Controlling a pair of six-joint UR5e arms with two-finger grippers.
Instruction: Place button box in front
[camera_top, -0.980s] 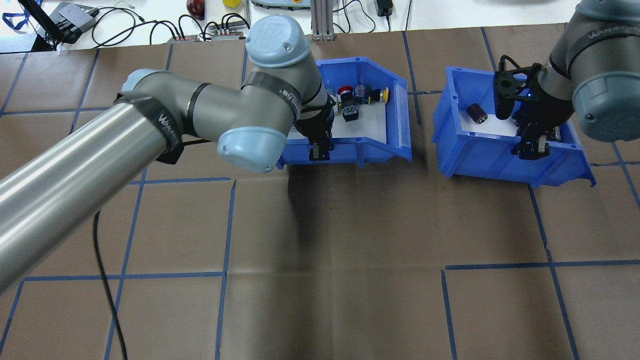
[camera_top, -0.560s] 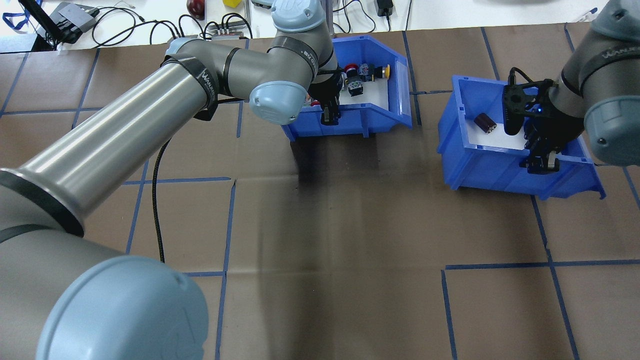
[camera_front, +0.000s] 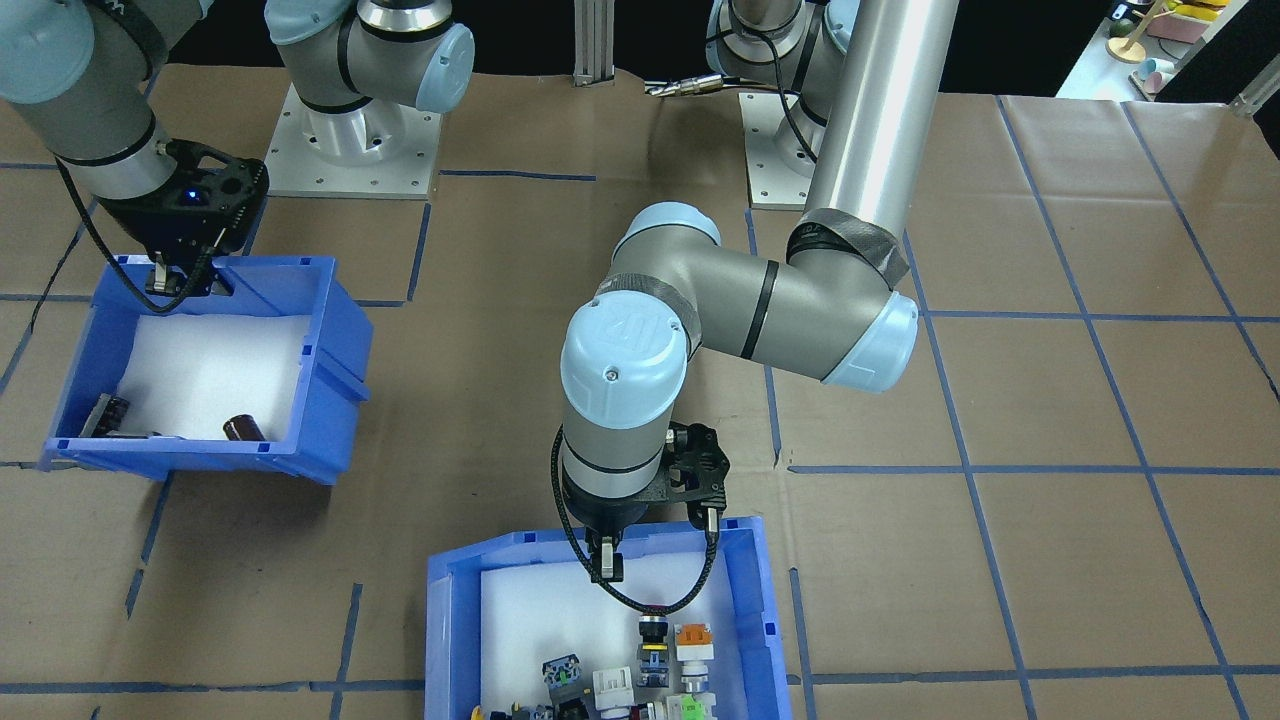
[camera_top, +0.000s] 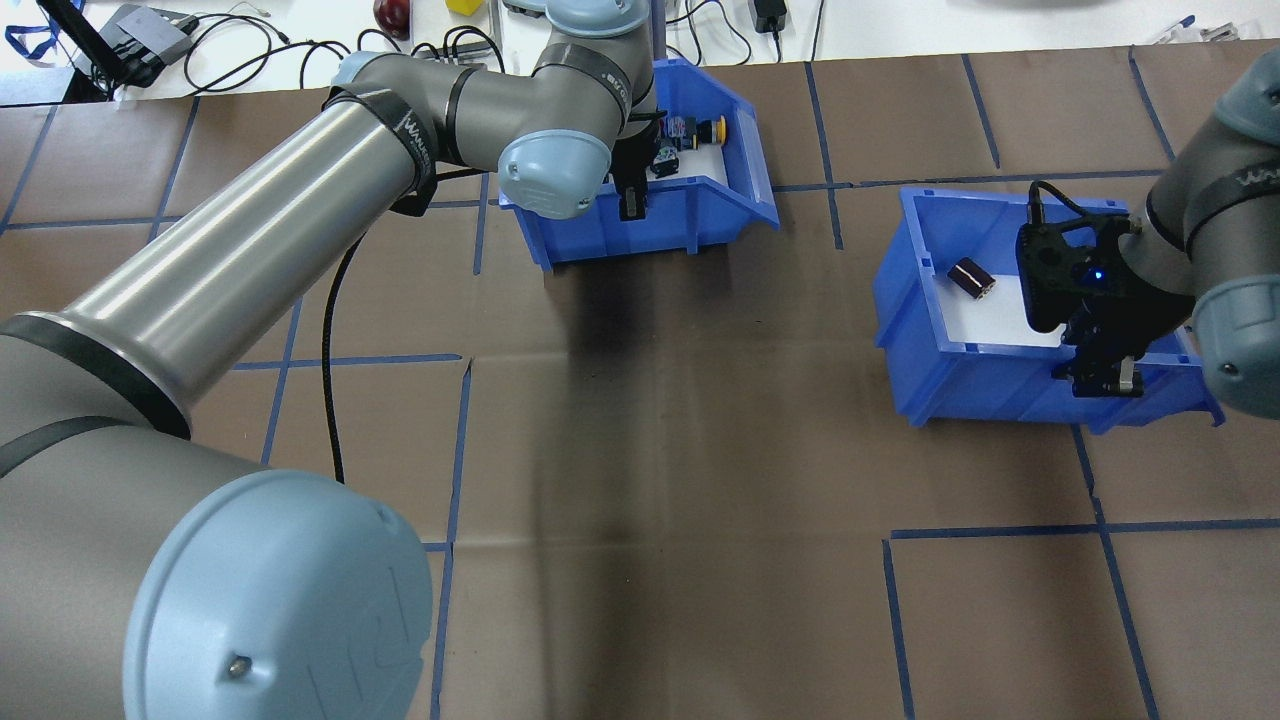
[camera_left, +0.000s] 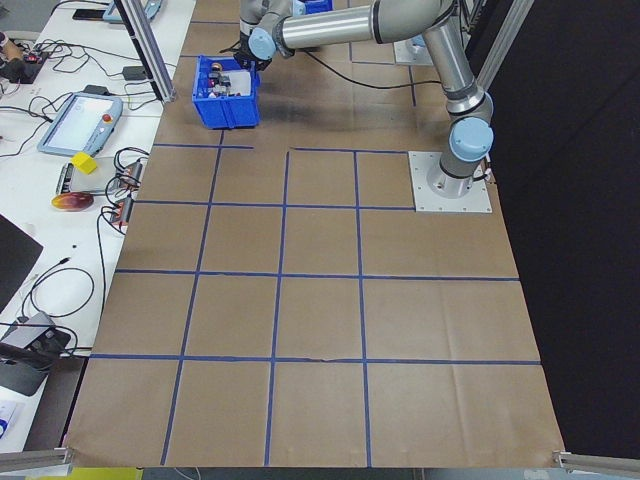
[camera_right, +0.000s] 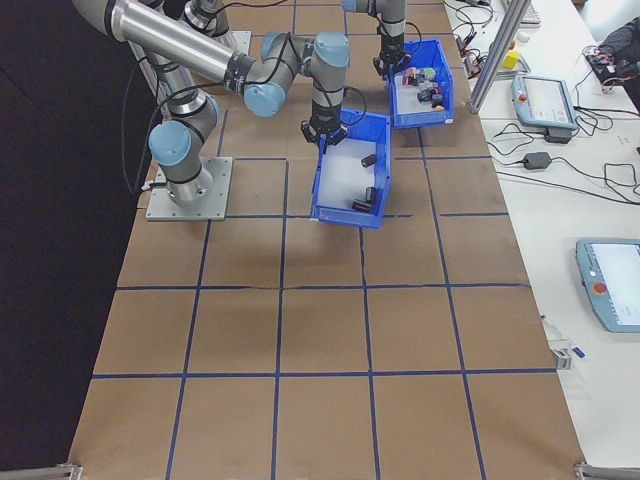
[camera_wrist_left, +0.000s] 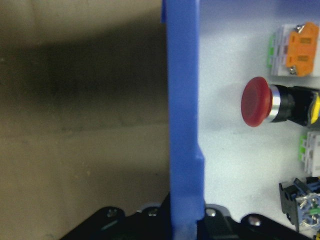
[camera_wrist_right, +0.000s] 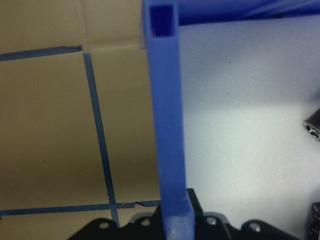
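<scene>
Front view: left gripper clamped on robot-side wall of button box, box at 6 o'clock, table's operator edge.

Overhead: same box at 12 o'clock; right gripper pinching other bin, 3 o'clock.

Left wrist: wall between fingers, red button at 3.

Risk imo: thin-wall grip, box could tilt, switches slide.

One camera looks down from behind the robot, another faces it; two watch from the table ends. Both share the button bin, lower centre facing.
</scene>
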